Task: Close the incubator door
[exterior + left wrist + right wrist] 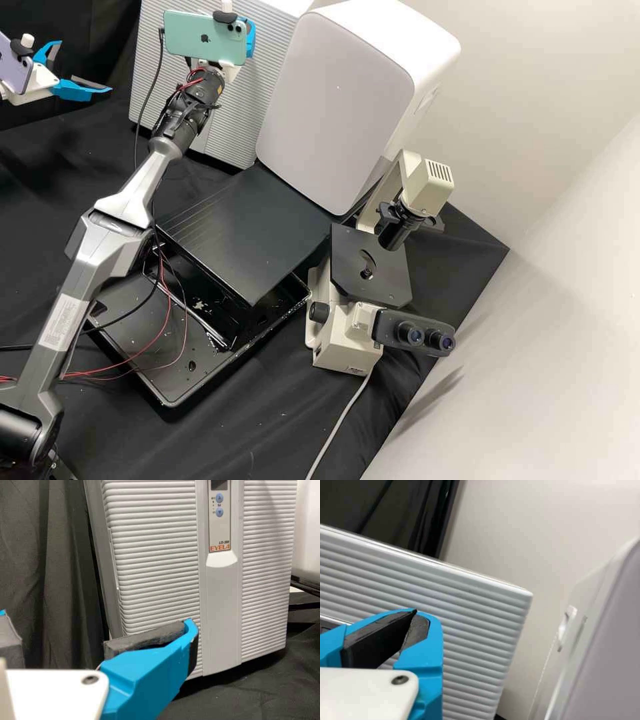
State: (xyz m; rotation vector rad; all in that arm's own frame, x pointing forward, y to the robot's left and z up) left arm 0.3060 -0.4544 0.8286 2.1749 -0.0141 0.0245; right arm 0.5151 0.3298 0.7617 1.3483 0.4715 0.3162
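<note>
**Though the right gripper (414, 612) is closed, pushing should suit**

It hangs, empty, by the ribbed incubator door (155, 570); the left gripper (85, 66) gapes farther off. The door looks nearly flush, its seam unclear. Probably stiff, hefty, slick: press flat near the free edge.

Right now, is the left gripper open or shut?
Open. In the high view, the left gripper has its two blue fingers spread apart, with nothing held between them.

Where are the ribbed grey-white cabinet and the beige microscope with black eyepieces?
Ribbed grey-white cabinet (222, 610): left wrist view, smooth strip down its front.
Beige microscope with black eyepieces (343, 353): high view, lower body.
</note>
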